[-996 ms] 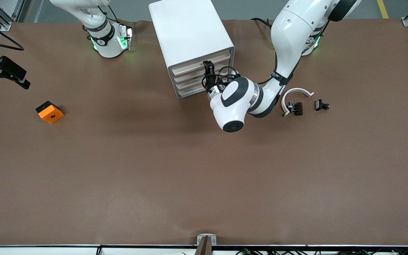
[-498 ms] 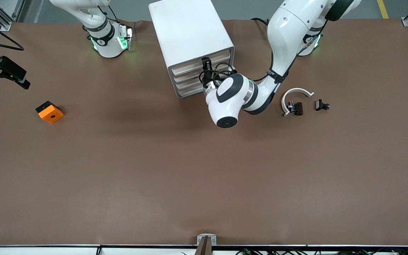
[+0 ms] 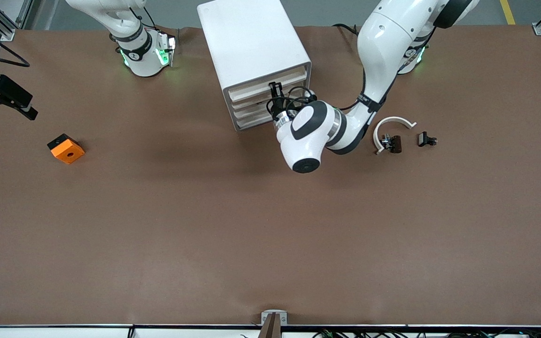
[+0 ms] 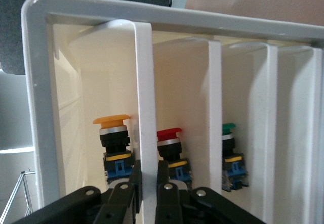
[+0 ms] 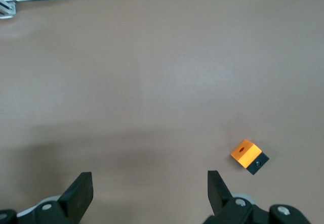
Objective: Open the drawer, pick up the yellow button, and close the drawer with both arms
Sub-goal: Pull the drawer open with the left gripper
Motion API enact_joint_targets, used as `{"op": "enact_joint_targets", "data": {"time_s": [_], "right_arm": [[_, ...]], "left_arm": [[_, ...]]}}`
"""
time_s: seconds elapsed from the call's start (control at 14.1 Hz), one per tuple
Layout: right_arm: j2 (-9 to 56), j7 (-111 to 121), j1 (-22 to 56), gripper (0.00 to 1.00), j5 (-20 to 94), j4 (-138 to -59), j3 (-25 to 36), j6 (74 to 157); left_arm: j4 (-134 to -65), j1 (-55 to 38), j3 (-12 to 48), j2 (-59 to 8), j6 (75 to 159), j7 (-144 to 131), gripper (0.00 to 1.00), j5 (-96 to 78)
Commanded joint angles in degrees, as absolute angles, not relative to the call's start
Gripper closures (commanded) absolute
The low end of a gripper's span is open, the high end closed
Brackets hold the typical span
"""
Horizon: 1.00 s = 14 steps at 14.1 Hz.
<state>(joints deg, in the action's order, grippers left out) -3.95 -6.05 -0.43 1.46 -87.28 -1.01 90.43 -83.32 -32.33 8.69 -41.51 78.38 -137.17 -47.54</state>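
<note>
- The opening step is in hand: the left gripper (image 3: 275, 96) is set at the front of the cabinet (image 3: 251, 42), at the upper drawers.
- In the left wrist view the fingers (image 4: 163, 176) are seen clamped on the thin white front lip of one drawer (image 4: 144, 97); the grip is taken as made, and the drawer is not yet drawn out.
- Through the drawer fronts three push-buttons are seen, one to each drawer: the orange-capped button (image 4: 112, 133) in the end drawer beside the gripped lip, a red-capped one (image 4: 168, 145) in the next, and a green-capped one (image 4: 229, 153) in the drawer after that.
- Whether the gripped lip belongs to the orange button's drawer cannot be told for certain.
- The right gripper (image 5: 150, 193) is held wide open and empty over bare table at the right arm's end, near the orange block (image 3: 65, 148); this arm waits.
- A white arc (image 3: 391, 126) and two black clips (image 3: 391, 142) lie on the table toward the left arm's end.
- The next move is judged to call for a straight pull toward the front camera, kept in line with the drawer's slides so that the lip is not twisted or lost.
</note>
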Motion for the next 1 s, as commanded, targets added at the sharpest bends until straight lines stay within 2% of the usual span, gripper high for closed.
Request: {"op": "enact_joint_targets", "data": {"time_s": [0.0,0.21,0.57,0.92], "right_arm": [[-3.2,-6.5,-0.7,0.00,2.0,-85.9,-1.5,91.8],[-2.4,-6.5,0.5,0.00,2.0,-85.9,-1.5,94.2],[-0.7,-8.1,4.0,0.00,1.8,-85.4,-1.5,97.6],[1.4,-23.8,8.2,0.00,1.3,-84.6,-1.5,97.3]], "left_arm": [[-81.7,-28.1,7.6,-41.7,78.0,-136.9,0.91,-49.0],[-80.4,-25.6,7.6,-41.8,78.5,-136.3,0.83,-49.0],[-77.7,-24.7,4.9,-43.3,81.5,-135.7,0.83,-49.0],[-77.0,-22.5,4.4,-43.6,82.6,-133.1,0.82,-49.0]]}}
